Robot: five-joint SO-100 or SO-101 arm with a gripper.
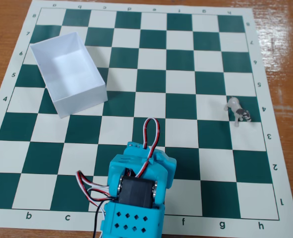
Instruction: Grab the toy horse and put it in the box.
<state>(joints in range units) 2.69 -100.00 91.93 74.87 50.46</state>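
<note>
The toy horse (238, 111) is seen standing far right on the chessboard (151, 74), well apart from the empty box (82, 101). The hand's state cannot be told. Reaching rightward is required first.

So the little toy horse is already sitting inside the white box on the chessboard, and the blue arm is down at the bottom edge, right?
Not quite. The fixed view shows the toy horse standing on the chessboard near its right edge, far from the white box, which sits empty at the upper left. The rest holds: the blue arm is at the bottom edge.
</note>
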